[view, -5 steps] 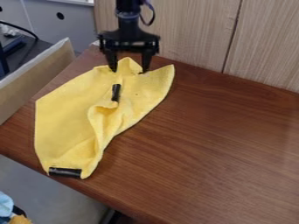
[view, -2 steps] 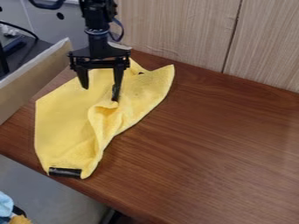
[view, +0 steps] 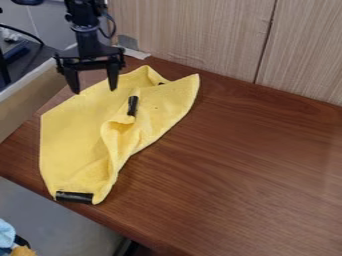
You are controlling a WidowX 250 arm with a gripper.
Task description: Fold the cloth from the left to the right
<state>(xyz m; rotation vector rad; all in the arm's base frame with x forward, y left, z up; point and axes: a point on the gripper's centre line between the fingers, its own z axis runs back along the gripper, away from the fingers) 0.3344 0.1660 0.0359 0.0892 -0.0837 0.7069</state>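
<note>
Though lumpy, one cloth (view: 73, 135) (two black strips (view: 74, 197), one dark speck (view: 161, 83)), one gripper (view: 94, 91).

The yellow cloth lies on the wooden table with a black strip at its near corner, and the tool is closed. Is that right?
Not quite: the camera view shows the tool open, its fingers apart; the rest stands.

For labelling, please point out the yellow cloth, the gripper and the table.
Yellow cloth (view: 70, 132), camera view: flat left part.
Gripper (view: 93, 90), camera view: midway between its fingers' tips.
Table (view: 247, 165), camera view: bare top.
</note>
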